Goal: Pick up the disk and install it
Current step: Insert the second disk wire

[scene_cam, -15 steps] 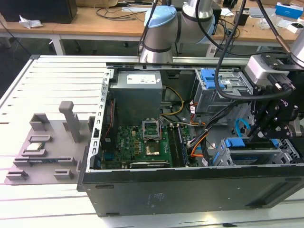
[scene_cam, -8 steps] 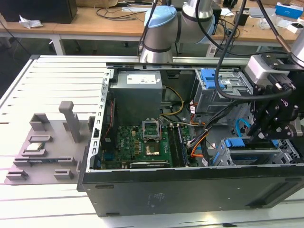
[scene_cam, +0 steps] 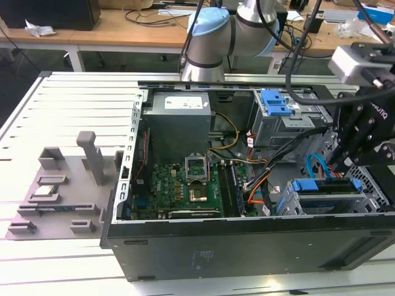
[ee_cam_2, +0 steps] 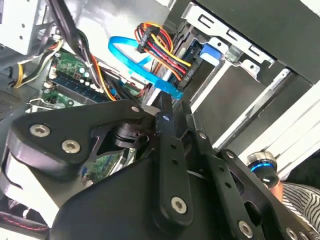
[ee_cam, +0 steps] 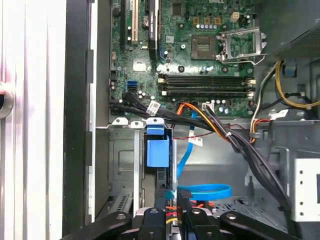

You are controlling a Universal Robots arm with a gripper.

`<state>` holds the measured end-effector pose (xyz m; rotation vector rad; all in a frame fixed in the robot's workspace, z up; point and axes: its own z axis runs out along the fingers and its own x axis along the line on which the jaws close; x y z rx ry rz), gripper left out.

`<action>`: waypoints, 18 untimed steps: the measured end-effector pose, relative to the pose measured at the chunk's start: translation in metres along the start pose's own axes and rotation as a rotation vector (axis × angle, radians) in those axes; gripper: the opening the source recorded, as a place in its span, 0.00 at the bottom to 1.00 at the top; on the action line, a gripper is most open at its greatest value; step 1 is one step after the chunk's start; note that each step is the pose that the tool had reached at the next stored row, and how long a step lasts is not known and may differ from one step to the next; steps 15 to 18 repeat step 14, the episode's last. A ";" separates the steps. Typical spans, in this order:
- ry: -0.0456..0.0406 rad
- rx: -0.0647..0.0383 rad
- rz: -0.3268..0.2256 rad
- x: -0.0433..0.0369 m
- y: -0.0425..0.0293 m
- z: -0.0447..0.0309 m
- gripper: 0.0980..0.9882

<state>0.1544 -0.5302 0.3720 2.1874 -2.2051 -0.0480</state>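
One disk [scene_cam: 326, 186] sits edge-up in the lower drive cage [scene_cam: 333, 200] of the open case; I see the gripper [ee_cam: 170, 207] just above it, fingers nearly closed, grasping nothing.

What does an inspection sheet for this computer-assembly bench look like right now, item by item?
Surface: slatted metal table, carrying an open computer case.
Job's things: disk with blue rails, lying in the lower cage at the exterior view's right; whether it is fully seated cannot be told.
Clutter: grey holder tray beside the case, with a small chip on it.
Grippers: gripper down inside the case, right over the disk's cage.
Cables: blue ribbon cable looped close to the gripper; orange-and-black bundle crossing the case floor.
Surroundings: wooden benches behind the table.
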 end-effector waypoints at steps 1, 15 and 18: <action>0.0002 0.000 0.000 -0.0011 0.0001 -0.0020 0.14; 0.0000 0.000 0.000 -0.0026 0.0007 -0.0153 0.01; 0.0000 0.000 0.000 -0.0026 0.0007 -0.0153 0.01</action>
